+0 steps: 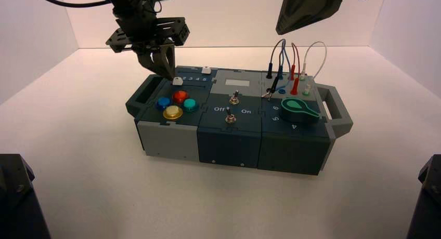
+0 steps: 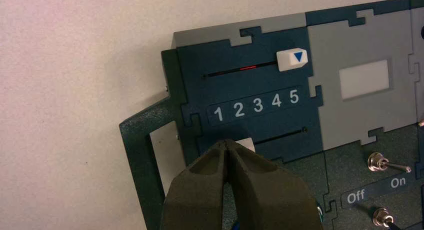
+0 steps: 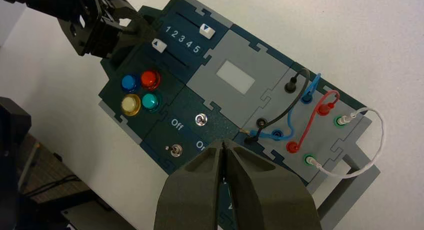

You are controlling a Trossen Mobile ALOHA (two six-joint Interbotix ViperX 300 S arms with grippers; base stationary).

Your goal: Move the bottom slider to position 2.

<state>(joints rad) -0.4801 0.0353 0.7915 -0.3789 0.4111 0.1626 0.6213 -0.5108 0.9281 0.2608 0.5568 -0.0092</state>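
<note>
The bottom slider [image 2: 246,145] is a small white knob on the dark slot below the numerals 1 to 5. In the right wrist view the bottom slider [image 3: 159,45] sits at the slot's end by the numeral 1. The numeral 1 is printed just above it. My left gripper [image 2: 227,141] is shut, and its tips cover the knob's outer side, at the handle end. In the high view the left gripper [image 1: 167,72] hangs right beside the knob [image 1: 177,81]. My right gripper [image 3: 223,142] [image 1: 283,27] is shut and empty, parked high above the box.
The second slider's white knob [image 2: 291,60] sits at the 5 end. Round blue, red, yellow and teal buttons [image 1: 177,105] lie in front of the sliders. Two toggle switches [image 1: 234,98], a green knob [image 1: 296,108] and plugged wires [image 1: 291,67] lie to the right. The box's handle [image 1: 140,91] juts out beside the left gripper.
</note>
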